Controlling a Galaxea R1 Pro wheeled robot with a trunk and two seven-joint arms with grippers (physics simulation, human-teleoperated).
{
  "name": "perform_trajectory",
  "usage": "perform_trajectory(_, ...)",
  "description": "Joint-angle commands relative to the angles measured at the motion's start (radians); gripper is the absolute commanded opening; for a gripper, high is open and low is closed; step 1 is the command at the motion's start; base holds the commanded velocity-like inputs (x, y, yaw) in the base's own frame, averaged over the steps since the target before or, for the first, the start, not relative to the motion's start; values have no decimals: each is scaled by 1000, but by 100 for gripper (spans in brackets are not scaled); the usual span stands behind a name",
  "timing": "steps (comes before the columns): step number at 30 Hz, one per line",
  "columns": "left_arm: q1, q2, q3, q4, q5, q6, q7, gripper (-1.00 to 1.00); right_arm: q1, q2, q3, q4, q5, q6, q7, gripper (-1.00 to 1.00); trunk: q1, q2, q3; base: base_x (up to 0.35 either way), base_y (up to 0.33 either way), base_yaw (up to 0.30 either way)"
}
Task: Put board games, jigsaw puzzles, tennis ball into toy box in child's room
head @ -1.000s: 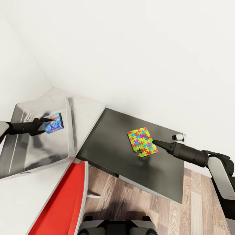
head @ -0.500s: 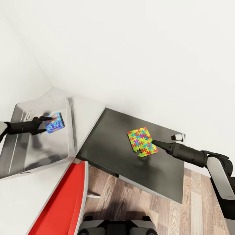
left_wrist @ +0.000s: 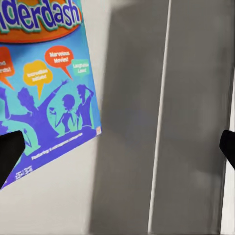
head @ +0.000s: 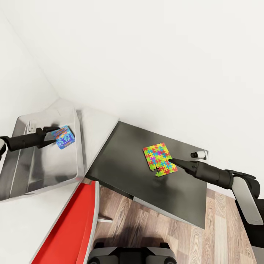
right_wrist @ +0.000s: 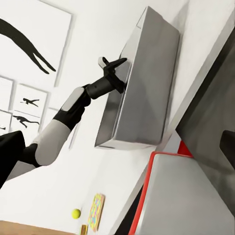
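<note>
Your left gripper hangs inside the toy box with its fingers spread, nothing between them. The blue board game lies on the toy box floor just beside those fingertips, apart from them. Your right gripper hovers above the table's dark lower wing, its tip at the edge of the jigsaw puzzle; whether its fingers are spread or pressed together, I cannot tell. Far from the toy box, the right wrist view shows the tennis ball near a second jigsaw puzzle.
</note>
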Motion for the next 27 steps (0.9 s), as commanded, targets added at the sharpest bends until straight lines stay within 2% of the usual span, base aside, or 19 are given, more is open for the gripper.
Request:
perform_trajectory(1, 6, 0, 8, -11, -4, 6, -8, 100, -1, 0, 0, 0, 4, 3, 12, 100, 1, -2, -1, 0, 0, 0)
perform_trajectory(13, 44, 6, 27, -70, 11, 14, -8, 100, -2, -1, 6, 0, 9, 3, 29, 100, 1, -2, -1, 0, 0, 0)
perform_trajectory(20, 67, 14, 32, -94, 15, 15, -9, 100, -5, -1, 42, 0, 12, 3, 29, 100, 1, -2, 2, 0, 0, 0)
perform_trajectory(27, 86, 19, 34, -121, 27, 16, -10, 100, -6, -1, 57, 0, 13, 3, 29, 100, 1, -2, 9, 0, 0, 0)
